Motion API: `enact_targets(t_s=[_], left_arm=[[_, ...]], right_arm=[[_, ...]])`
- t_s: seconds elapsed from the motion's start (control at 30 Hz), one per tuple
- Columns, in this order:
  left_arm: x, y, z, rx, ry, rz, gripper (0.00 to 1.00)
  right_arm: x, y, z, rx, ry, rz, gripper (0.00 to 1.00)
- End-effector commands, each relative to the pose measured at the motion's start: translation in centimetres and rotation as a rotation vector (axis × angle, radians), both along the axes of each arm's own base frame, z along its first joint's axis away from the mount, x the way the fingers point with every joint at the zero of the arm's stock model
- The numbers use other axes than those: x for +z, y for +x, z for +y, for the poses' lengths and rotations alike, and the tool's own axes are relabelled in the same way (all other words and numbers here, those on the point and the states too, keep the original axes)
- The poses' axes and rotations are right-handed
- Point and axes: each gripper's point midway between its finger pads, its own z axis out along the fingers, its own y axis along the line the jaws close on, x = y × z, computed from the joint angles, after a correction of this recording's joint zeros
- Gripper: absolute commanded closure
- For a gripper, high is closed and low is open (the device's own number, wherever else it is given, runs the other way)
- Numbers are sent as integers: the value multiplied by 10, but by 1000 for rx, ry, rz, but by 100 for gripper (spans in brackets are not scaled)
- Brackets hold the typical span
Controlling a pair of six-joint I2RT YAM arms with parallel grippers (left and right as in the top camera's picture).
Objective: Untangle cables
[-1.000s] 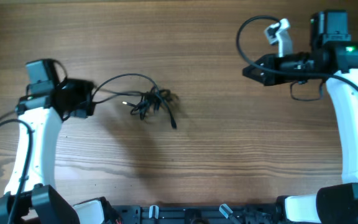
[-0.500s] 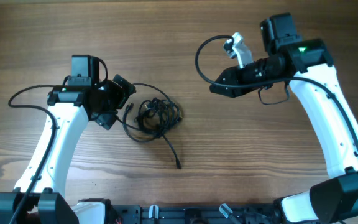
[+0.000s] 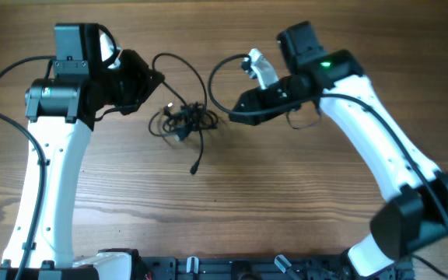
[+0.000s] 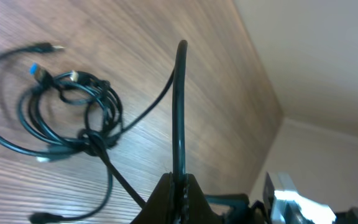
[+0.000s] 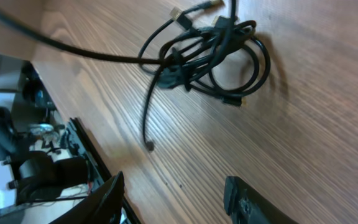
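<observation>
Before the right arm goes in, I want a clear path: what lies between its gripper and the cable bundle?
Nothing but bare table: overhead, the right gripper faces the cables across plain wood; the right wrist view agrees.

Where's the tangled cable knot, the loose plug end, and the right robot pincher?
cable bundle [image 3: 183, 120]: overhead view, middle of the knot.
loose plug end [image 3: 194, 168]: overhead view, tip of the trailing cord.
right gripper [image 5: 173, 182]: right wrist view, midway between its open fingertips.
</observation>
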Motion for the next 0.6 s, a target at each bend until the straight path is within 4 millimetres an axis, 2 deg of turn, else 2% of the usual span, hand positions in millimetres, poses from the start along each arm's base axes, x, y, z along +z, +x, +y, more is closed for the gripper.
enact_targets(t_s=[0.0,0.1,0.23,0.37,0.47,0.5,0.53,0.57], left_arm=[[-8,4,32,110,177,4,96],[-16,0,35,117,196,39,96],[-18,-6,30,94,169,67,96],[-19,-7,28,90,164,72,96],[-16,-9,18,55,113,73,96],[-14,-10,12,33,81,75,96],[-13,-11,9,20,61,75,96],[-12,-11,8,16,56,75,96]], right_arm=[[-45,-6,30,34,14,140,45],[-70,-1,51,72,28,136,44],[-100,30,83,21,100,108,39],[-107,46,102,25,163,46,38],[-104,62,109,-31,191,21,39],[-104,63,111,-30,190,11,46],[-105,63,110,-29,179,3,79],[-108,65,107,-42,161,0,96]])
